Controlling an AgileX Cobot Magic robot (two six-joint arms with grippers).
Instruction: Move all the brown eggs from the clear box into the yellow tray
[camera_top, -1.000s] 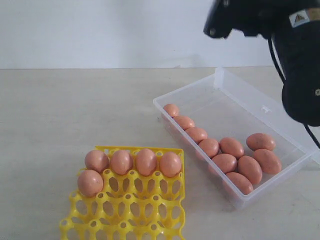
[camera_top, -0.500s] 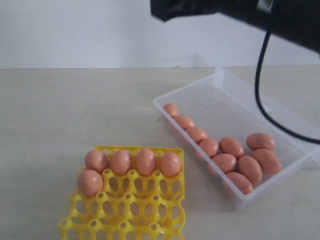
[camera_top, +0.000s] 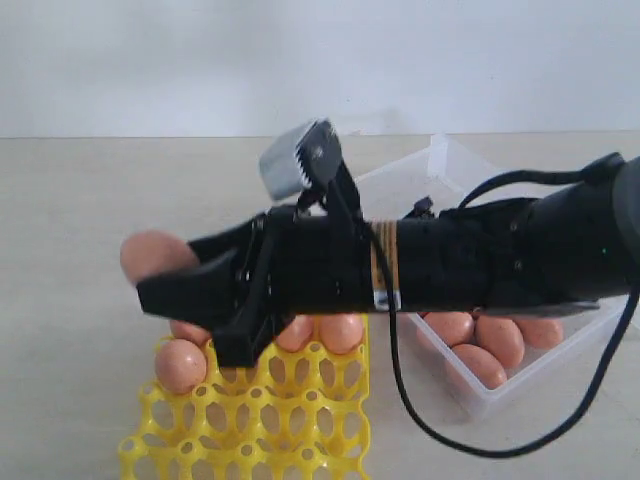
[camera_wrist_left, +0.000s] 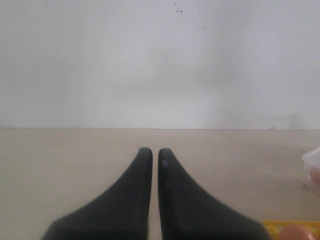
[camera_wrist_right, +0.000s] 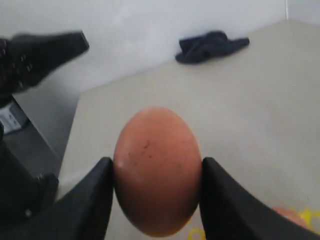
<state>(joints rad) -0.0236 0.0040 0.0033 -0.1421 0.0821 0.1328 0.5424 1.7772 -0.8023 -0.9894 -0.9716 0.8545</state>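
Reaching sideways across the scene, my right arm (camera_top: 450, 265) lies almost level above the counter (camera_top: 80, 200). It stretches from the right edge, past the clear box (camera_top: 437, 160) and over the yellow tray (camera_top: 280, 410). Its wrist camera (camera_top: 298, 160) sits on top, and a black cable (camera_top: 400, 390) loops down beneath the arm. My right jaws are partly open and clamped on one brown egg (camera_wrist_right: 157, 170), with a black finger pressed against each of its sides. In the exterior view that egg hangs in the air at the arm's left tip, above the tray's far left corner and not touching the cups. Other brown eggs (camera_top: 180, 365) sit in the tray: one in the second row at the left, and more along the far row, half hidden behind my arm. Several more lie in the near right end of the clear box, showing below the arm. My left jaws point level across bare counter towards a pale wall. They are nearly together with only a sliver between them, and they hold nothing.
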